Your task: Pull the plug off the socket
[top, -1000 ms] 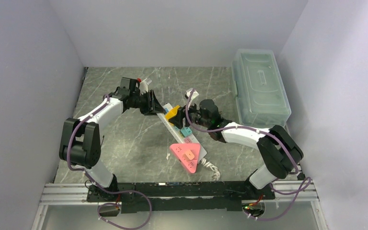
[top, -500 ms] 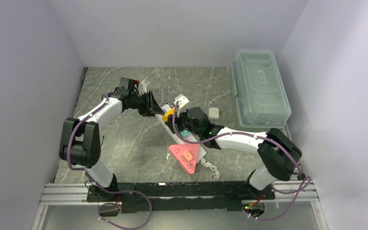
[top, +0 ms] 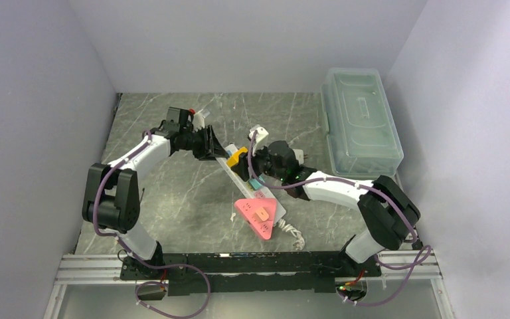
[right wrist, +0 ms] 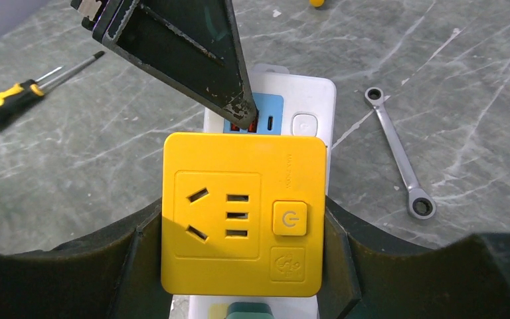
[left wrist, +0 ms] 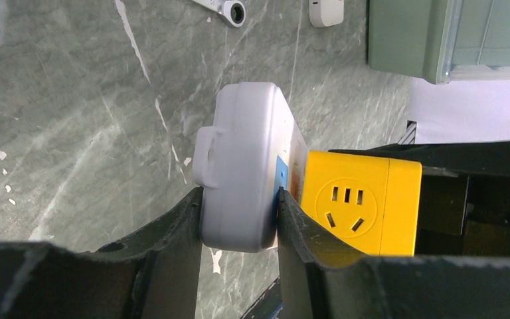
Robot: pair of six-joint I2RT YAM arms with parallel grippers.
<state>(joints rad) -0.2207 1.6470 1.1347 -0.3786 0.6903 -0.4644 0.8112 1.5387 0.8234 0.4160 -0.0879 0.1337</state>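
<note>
The socket (top: 263, 194) is a long white power strip lying diagonally mid-table. A yellow cube plug (top: 238, 157) sits on its far part, with a teal plug (top: 256, 183) and a pink triangular plug (top: 259, 214) nearer. My left gripper (top: 216, 147) is shut on the strip's far end (left wrist: 246, 153), one finger on each side. My right gripper (top: 247, 163) is shut on the yellow plug (right wrist: 244, 212), fingers (right wrist: 139, 266) on its two sides. The yellow plug lies against the strip's face (right wrist: 305, 93). I cannot tell whether it has lifted.
A clear lidded plastic box (top: 360, 119) stands at the back right. A small white charger (top: 297, 156) lies just right of my right wrist. A ratchet wrench (right wrist: 402, 159) and a yellow-handled screwdriver (right wrist: 13, 96) lie on the marble table beyond the strip.
My right wrist swung left and low over the strip half a second ago, and has come back up over the yellow plug. The left gripper and the strip have stayed put.
</note>
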